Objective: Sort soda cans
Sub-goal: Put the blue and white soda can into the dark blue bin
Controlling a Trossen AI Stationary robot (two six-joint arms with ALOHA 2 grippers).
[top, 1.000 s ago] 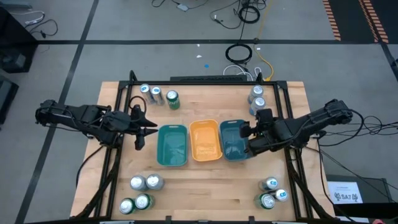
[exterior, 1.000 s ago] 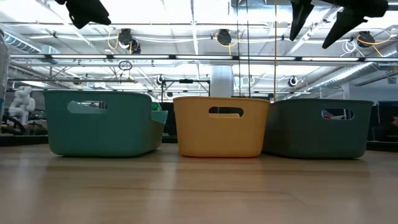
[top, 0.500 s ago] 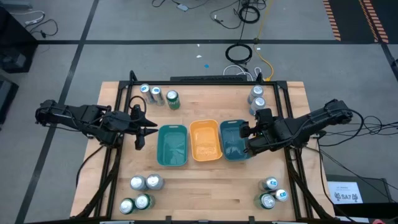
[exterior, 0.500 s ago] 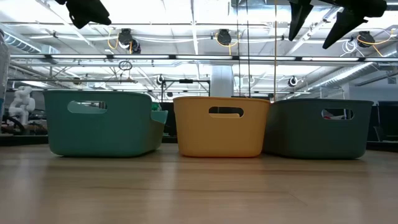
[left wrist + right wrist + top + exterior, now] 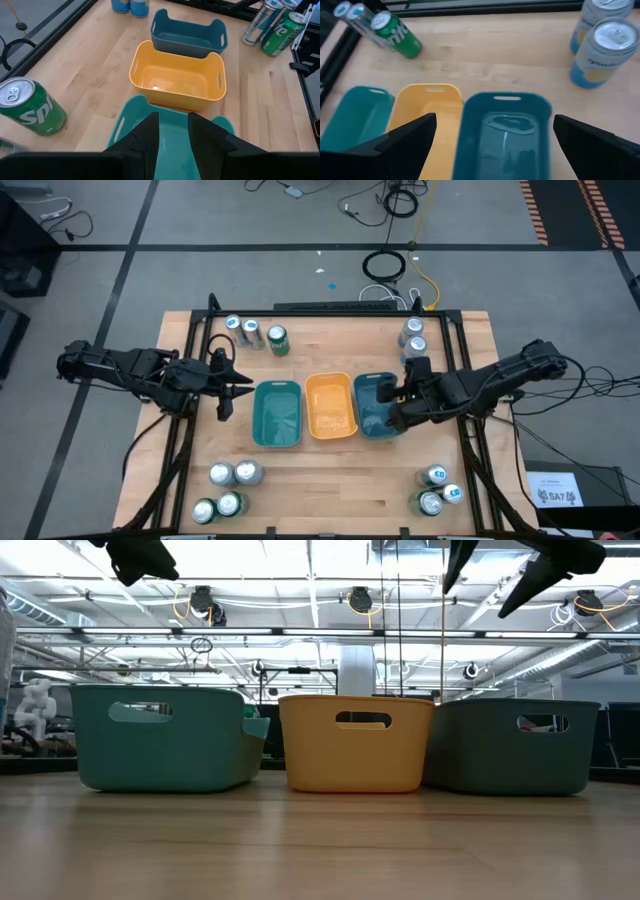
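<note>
High view, trays: we see three trays side by side at the table's middle, the teal tray point(image 5: 277, 413) on the left, the yellow tray point(image 5: 331, 405) in the centre, the blue tray point(image 5: 372, 402) on the right.
High view, soda cans: we count four groups on the wooden table point(image 5: 330, 480): three cans at the far left point(image 5: 254, 334), two at the far right point(image 5: 413, 338), four at the near left point(image 5: 226, 489), and three at the near right point(image 5: 438, 488).
High view, left gripper point(image 5: 240, 389): it hangs just left of the teal tray, fingers part open, nothing between them.
High view, right gripper point(image 5: 394, 402): it hangs over the blue tray's right end, fingers spread wide, nothing between them.
Low view: we see the three trays in a row on the wood, both arms dark against the ceiling above; the right gripper's two fingers point(image 5: 459, 562) stand well apart over the blue tray point(image 5: 512, 745).
Left wrist view: the part-open fingers point(image 5: 145, 137) point across the teal tray point(image 5: 170, 140) toward the yellow tray point(image 5: 177, 80) and the blue tray point(image 5: 189, 36); a green can point(image 5: 30, 107) stands beside them.
Right wrist view: between the parted fingers point(image 5: 400, 140) we look down into the blue tray point(image 5: 502, 135), which is empty; two pale blue cans point(image 5: 602, 42) stand beyond it.
</note>
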